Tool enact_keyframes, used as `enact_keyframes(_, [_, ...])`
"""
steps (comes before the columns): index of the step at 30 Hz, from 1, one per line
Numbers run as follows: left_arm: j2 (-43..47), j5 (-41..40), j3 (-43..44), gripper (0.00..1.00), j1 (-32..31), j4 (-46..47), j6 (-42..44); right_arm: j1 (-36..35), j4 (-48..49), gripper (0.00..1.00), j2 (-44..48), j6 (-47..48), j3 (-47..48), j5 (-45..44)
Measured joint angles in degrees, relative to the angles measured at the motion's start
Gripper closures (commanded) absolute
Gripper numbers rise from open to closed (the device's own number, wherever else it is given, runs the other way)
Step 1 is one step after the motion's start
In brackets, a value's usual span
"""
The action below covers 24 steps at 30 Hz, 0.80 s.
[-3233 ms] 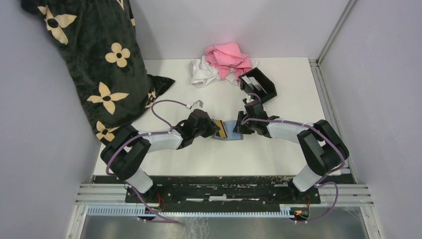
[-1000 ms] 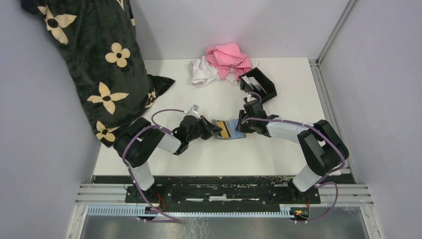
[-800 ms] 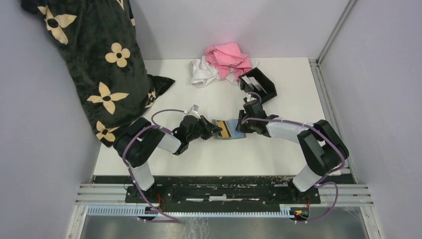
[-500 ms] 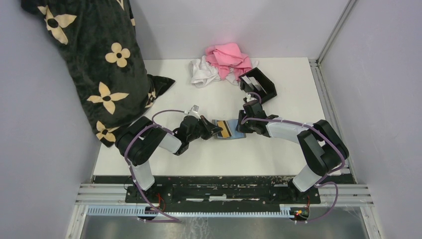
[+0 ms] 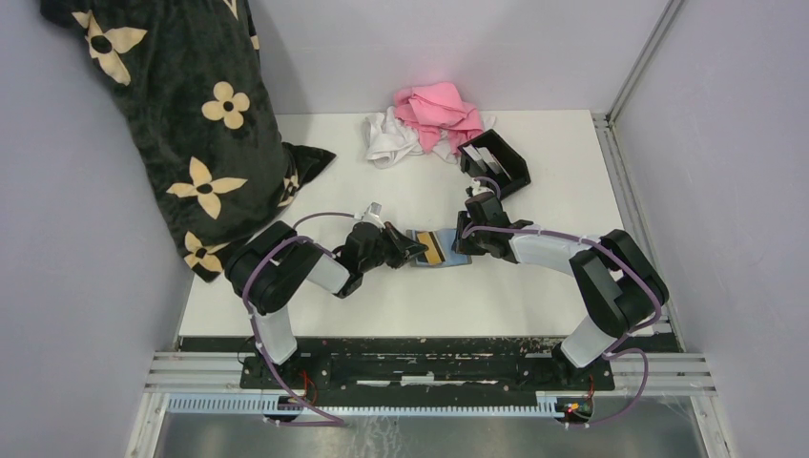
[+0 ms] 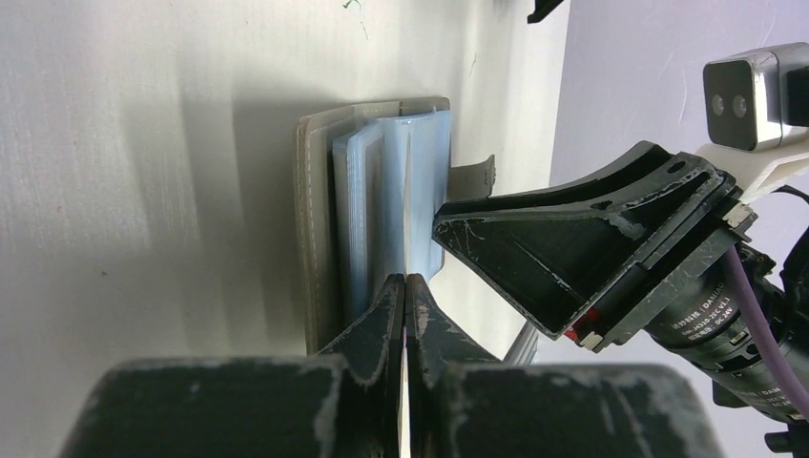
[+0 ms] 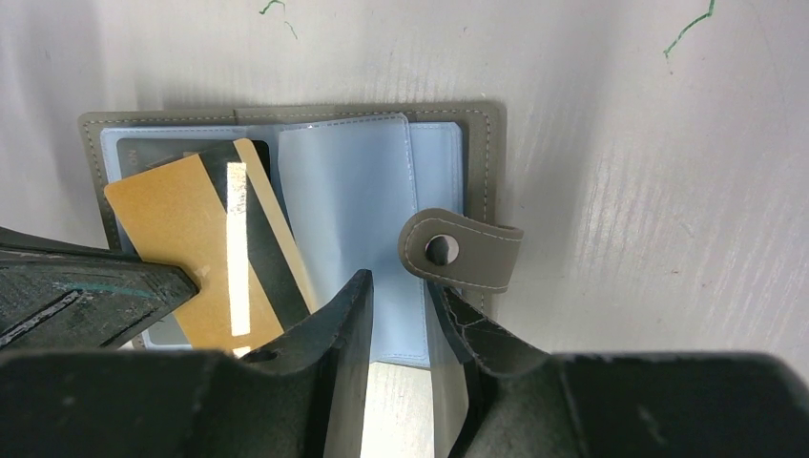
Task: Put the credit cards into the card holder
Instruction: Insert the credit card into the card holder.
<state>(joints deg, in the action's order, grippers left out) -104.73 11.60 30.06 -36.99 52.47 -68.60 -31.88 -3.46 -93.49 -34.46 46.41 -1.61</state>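
The left arm [image 5: 286, 272] has drawn its elbow in a little since a second ago. The open grey wallet [image 7: 477, 153] lies as before. The black card holder [image 5: 518, 170], with white cards standing in it, sits behind the wallet, to the right.

The right gripper [image 7: 396, 286] stays on the wallet's blue sleeve. Its fingers are narrowly apart, and I cannot tell whether they pinch the sleeve. The left gripper [image 6: 404, 286] stays clamped on the tan card [image 7: 191, 248], which has a dark stripe and lies skewed, partly out of the wallet's left half.

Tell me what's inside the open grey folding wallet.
Light blue clear plastic sleeves and a tan card with a black stripe, partly out, pinched by the left fingers. Any cards under the sleeves or that card are hidden.
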Motion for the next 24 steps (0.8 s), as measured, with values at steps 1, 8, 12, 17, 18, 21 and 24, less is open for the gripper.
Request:
enact_keyframes(1, [0.00,0.07,0.00,0.97,0.00,0.13,-0.09,0.00,-0.02,0.66,0.00,0.00,0.00,0.00])
enact_keyframes(8, [-0.02,0.61,0.00,0.97,0.00,1.09,-1.07,-0.04,-0.11,0.66,0.00,0.00,0.02,-0.17])
enact_keyframes(12, [-0.83,1.01,0.31,0.97,0.00,2.05,-1.27,-0.22,-0.11,0.66,0.00,0.04,0.02,-0.46])
enact_keyframes(17, [-1.84,1.16,0.44,0.97,0.00,2.62,-1.53,-0.28,-0.26,0.66,0.00,0.04,0.09,-0.59])
enact_keyframes(18, [-1.95,1.20,0.52,0.97,-0.02,2.71,-1.62,-0.28,-0.28,0.66,0.00,0.04,0.11,-0.59])
enact_keyframes(21, [-2.67,1.64,1.01,0.97,-0.11,3.02,-1.75,-0.28,-0.44,0.66,0.00,0.04,0.17,-0.59])
enact_keyframes(24, [-3.17,2.14,1.53,0.97,-0.15,3.04,-1.88,-0.28,-0.59,0.66,0.00,0.04,0.24,-0.61])
